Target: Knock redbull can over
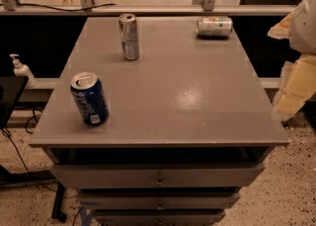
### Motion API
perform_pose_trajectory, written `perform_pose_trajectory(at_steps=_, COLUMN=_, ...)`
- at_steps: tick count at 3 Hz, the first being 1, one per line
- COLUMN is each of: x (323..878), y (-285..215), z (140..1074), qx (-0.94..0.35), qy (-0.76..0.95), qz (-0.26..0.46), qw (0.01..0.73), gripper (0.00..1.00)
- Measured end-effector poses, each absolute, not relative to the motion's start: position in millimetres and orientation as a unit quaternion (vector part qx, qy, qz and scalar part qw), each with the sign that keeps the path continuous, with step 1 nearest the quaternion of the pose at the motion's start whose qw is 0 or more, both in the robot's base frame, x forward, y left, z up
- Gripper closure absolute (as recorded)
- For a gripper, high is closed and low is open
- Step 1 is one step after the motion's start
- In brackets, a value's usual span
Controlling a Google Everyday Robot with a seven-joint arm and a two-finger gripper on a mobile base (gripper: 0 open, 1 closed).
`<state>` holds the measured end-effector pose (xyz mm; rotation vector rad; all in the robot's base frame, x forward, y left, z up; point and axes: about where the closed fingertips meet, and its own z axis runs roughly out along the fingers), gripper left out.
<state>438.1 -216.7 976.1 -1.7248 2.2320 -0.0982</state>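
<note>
At the right edge, beside the cabinet top (pixel 187 96), my gripper (pixel 295 89) hangs below my arm (pixel 303 22) (grip state: I cannot tell). Well apart, the redbull can (pixel 129 36) stands upright far-left; blue can (pixel 89 98) upright near-left; pale can (pixel 214 26) lies far-right.

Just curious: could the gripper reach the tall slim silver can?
Probably yes: the gripper, beside the grey table's right edge, has bare tabletop between it and the upright slim silver can; the pale can lies farther back.
</note>
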Motion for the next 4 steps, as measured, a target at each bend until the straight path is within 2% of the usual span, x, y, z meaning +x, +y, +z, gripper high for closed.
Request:
perform_pose_trajectory(at_steps=2, x=450, y=-209, z=970, qx=-0.599, qy=0.779, qz=-0.024, qw=0.185, gripper=0.00)
perform_pose_trajectory(at_steps=4, x=521, y=-160, z=936, qx=-0.577, qy=0.756, qz=0.057, qw=0.303, gripper=0.00)
